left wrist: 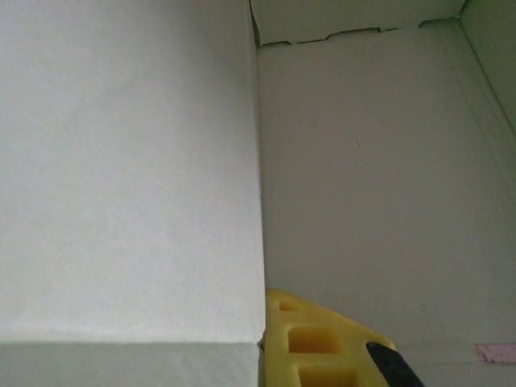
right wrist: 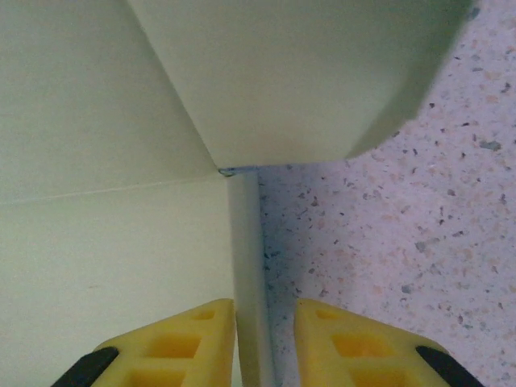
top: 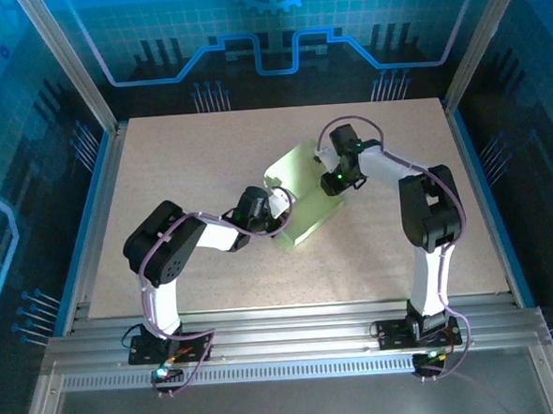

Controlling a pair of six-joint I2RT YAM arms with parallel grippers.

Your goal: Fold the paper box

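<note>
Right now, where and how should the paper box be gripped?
Take the paper box by a thin upright wall, from above, one finger on each side. The right gripper already straddles such an edge over the table; the card there is narrow enough to fit between its fingers. The broad panels look too wide to pinch.

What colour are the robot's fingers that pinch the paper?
Bright yellow fingers with black edges, pinching the pale green paper box. The right wrist view shows them best.
</note>
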